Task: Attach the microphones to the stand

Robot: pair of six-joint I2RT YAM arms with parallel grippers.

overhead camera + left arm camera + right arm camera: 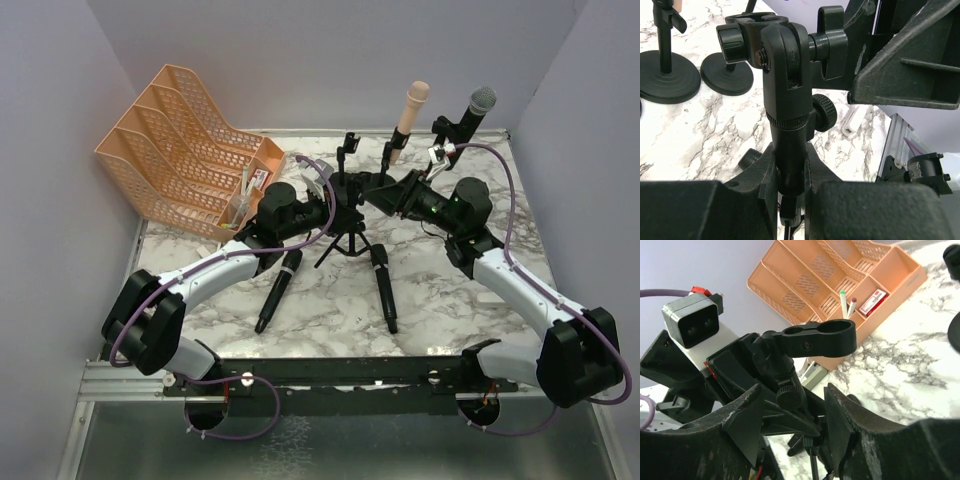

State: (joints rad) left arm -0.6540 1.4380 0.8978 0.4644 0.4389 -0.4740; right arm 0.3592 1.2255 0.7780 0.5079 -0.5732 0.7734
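Left pincer (790,186) clamped on stand (787,100) post. Right pincer (792,407) spread wide, either side of clip (815,337), not touching. Box (873,301) label in tray (890,316) too small to read.

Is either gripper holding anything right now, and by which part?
The left gripper is shut on the stand, clamping its black stem just below the clip swivel. The right gripper is open, fingers either side of that stem, holding nothing.
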